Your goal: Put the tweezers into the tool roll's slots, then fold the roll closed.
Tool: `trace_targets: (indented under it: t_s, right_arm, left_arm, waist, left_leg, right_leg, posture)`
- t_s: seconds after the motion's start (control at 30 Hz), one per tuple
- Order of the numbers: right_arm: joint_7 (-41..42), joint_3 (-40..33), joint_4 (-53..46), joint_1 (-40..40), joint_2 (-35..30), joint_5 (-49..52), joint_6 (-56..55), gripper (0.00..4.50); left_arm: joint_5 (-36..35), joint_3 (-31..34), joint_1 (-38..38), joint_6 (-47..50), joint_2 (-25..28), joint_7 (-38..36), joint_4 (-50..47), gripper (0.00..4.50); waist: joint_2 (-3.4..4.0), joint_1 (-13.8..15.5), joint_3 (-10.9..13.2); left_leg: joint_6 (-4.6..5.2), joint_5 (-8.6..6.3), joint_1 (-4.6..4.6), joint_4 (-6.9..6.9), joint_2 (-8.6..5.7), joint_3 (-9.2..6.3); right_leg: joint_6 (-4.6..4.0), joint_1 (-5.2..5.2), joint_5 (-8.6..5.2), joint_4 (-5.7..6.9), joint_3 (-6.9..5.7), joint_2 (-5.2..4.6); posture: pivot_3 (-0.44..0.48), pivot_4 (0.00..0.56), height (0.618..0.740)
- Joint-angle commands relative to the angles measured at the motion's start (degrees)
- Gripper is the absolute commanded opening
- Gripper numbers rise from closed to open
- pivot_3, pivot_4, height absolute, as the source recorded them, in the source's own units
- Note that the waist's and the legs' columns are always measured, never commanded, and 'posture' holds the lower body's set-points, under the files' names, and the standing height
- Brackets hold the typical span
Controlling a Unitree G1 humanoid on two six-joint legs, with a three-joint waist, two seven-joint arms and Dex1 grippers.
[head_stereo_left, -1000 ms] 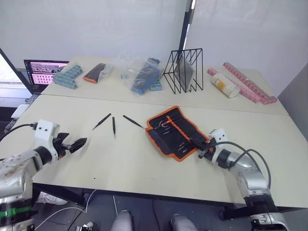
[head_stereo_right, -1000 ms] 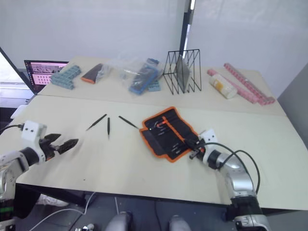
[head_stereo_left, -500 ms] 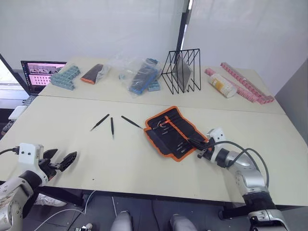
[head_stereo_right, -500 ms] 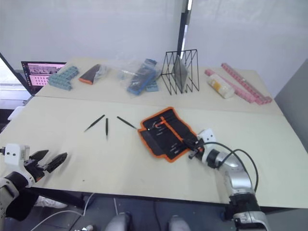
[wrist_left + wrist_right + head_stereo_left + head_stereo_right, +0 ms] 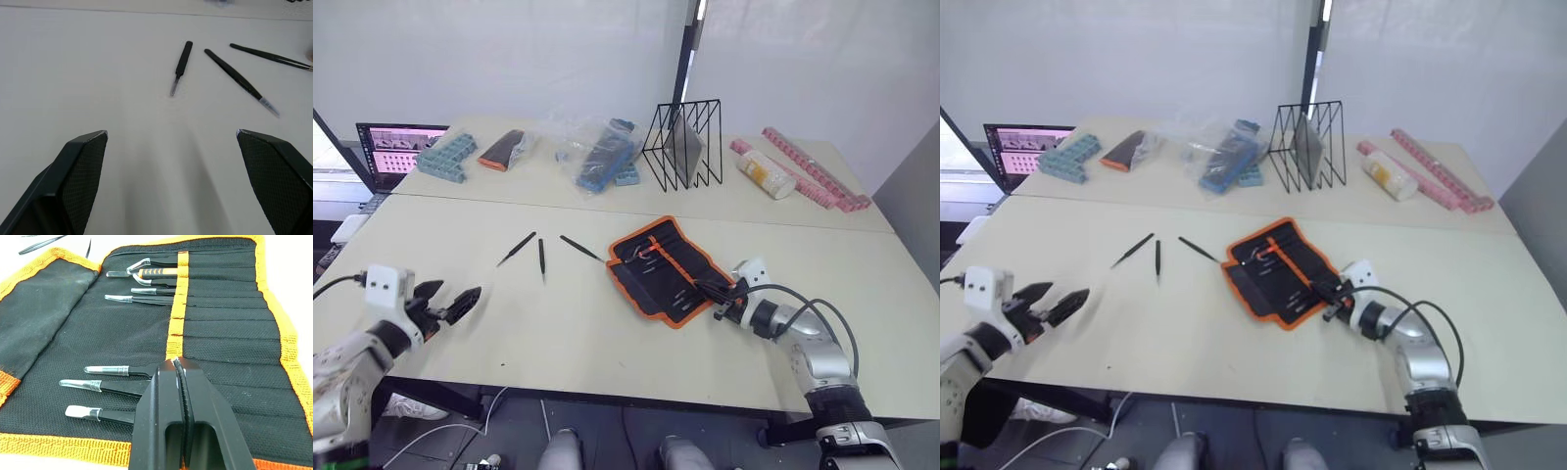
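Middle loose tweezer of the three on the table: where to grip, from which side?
Likely mid-shaft, from above, with the left gripper, whose jaws stand open. The middle tweezer lies flat on the table, so only a top-down pinch across its narrow width gets under nothing. It sits apart from the two tweezers flanking it, widest gap at the near ends, so bias slightly toward the near tip.

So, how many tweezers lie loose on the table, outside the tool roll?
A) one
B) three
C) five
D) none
B: three tweezers lie on the bare table to the left of the open tool roll, between it and the open left gripper.
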Motion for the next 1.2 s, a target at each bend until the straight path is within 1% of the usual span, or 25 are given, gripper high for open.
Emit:
trace_targets:
  t_s: [0.03, 0.2, 0.33, 0.43, 0.6, 0.73, 0.8, 0.97, 1.03, 1.07, 1.2]
  right_arm:
    - [-1.18, 0.43, 2.04, 1.44, -0.10, -1.94, 0.66, 0.00]
    - [-1.69, -0.02, 0.41, 2.56, -0.37, -1.76, 1.05, 0.00]
    - [-2.33, -0.22, -0.47, 3.18, -0.33, -1.72, 1.31, 0.00]
    - [-2.70, -0.27, -0.56, 3.18, -0.25, -1.69, 1.35, 0.00]
    - [-3.13, -0.03, -0.74, 3.26, -0.20, -1.93, 1.17, 0.00]
    - [-3.51, -0.10, -1.21, 3.60, -0.32, -1.77, 1.49, 0.00]
    - [-3.59, -0.12, -1.43, 3.67, -0.33, -1.77, 1.62, 0.00]
    - [-3.79, -0.23, -1.93, 3.90, -0.38, -1.64, 1.99, 0.00]
    - [-3.88, -0.20, -2.11, 3.99, -0.38, -1.64, 2.15, 0.00]
    - [-3.95, -0.14, -2.19, 3.98, -0.35, -1.66, 2.25, 0.00]
    - [-4.00, 0.03, -2.24, 3.79, -0.39, -1.78, 2.42, 0.00]
  left_arm:
    - [2.40, -4.41, -5.64, -2.45, 2.19, -1.93, 6.48, 4.48]
    - [5.72, -10.50, -13.71, -6.07, 3.09, -4.78, 16.37, 4.48]
    - [10.00, -15.50, -20.58, -9.86, 2.56, -5.12, 25.49, 4.48]
    - [11.92, -17.63, -25.32, -12.84, 1.99, -5.57, 31.96, 4.48]
    - [14.36, -20.11, -30.34, -17.40, 1.45, -7.85, 41.03, 4.48]
    - [15.97, -21.79, -33.94, -19.80, 0.32, -9.72, 46.63, 3.36]
    - [16.60, -21.97, -34.76, -20.25, 0.25, -9.99, 48.15, 2.65]
    - [17.76, -22.51, -35.22, -20.81, 0.39, -10.76, 49.97, 1.04]
    - [17.57, -22.09, -35.24, -20.83, 0.24, -10.81, 50.09, 0.29]
    - [17.23, -21.59, -35.21, -20.74, 0.19, -10.64, 49.95, 0.04]
    - [15.44, -19.78, -34.60, -19.02, 0.45, -10.54, 46.89, 0.04]
  waist:
    - [0.00, 0.04, 0.00]
    - [0.00, 0.10, 0.00]
    - [0.00, 0.17, 0.00]
    - [0.00, 0.24, 0.00]
    - [0.00, 0.27, 0.00]
    - [0.00, 0.39, 0.00]
    - [0.00, 0.41, -0.01]
    - [0.01, 0.41, -0.01]
    - [0.01, 0.42, -0.01]
    - [0.01, 0.42, -0.01]
    - [0.01, 0.37, -0.01]
  left_leg:
    - [0.00, 0.00, 0.00, 0.00, 0.00, 0.00]
    - [0.00, 0.00, -0.02, 0.00, -0.01, 0.00]
    - [0.00, 0.00, -0.04, -0.01, -0.01, 0.00]
    - [0.00, 0.00, -0.07, -0.01, -0.02, 0.00]
    - [0.01, 0.00, -0.07, -0.01, -0.03, 0.00]
    - [0.01, 0.00, -0.07, -0.01, -0.04, 0.00]
    - [0.01, 0.01, -0.07, 0.00, -0.05, 0.00]
    - [0.01, 0.01, -0.07, 0.01, -0.06, 0.00]
    - [0.01, 0.00, -0.07, 0.01, -0.06, 0.00]
    - [0.01, 0.00, -0.07, 0.01, -0.06, 0.00]
    - [0.01, 0.01, -0.07, 0.01, -0.06, 0.00]
  right_leg:
    - [0.00, 0.00, 0.00, 0.01, 0.00, 0.00]
    - [0.00, -0.02, 0.00, 0.02, -0.01, 0.01]
    - [0.00, -0.02, 0.00, 0.03, -0.02, 0.01]
    - [0.00, -0.03, 0.00, 0.02, -0.02, 0.01]
    - [0.01, -0.04, 0.00, 0.04, -0.03, 0.00]
    - [0.01, -0.03, 0.00, 0.05, -0.03, 0.00]
    - [0.01, -0.01, 0.00, 0.04, -0.03, 0.00]
    - [0.01, -0.01, 0.00, 0.06, -0.03, 0.00]
    - [0.01, -0.01, 0.00, 0.07, -0.03, -0.01]
    - [0.01, -0.01, 0.00, 0.07, -0.03, -0.01]
    - [0.01, -0.01, 0.00, 0.08, -0.03, 0.00]
  posture:
    - [0.000, 0.150, 0.734]
    - [0.000, 0.150, 0.734]
    - [0.000, 0.150, 0.734]
    - [0.000, 0.150, 0.734]
    - [0.000, 0.150, 0.734]
    - [0.000, 0.150, 0.734]
    - [0.000, 0.150, 0.734]
    - [0.000, 0.150, 0.734]
    - [0.000, 0.150, 0.734]
    - [0.000, 0.150, 0.734]
    - [0.000, 0.150, 0.734]
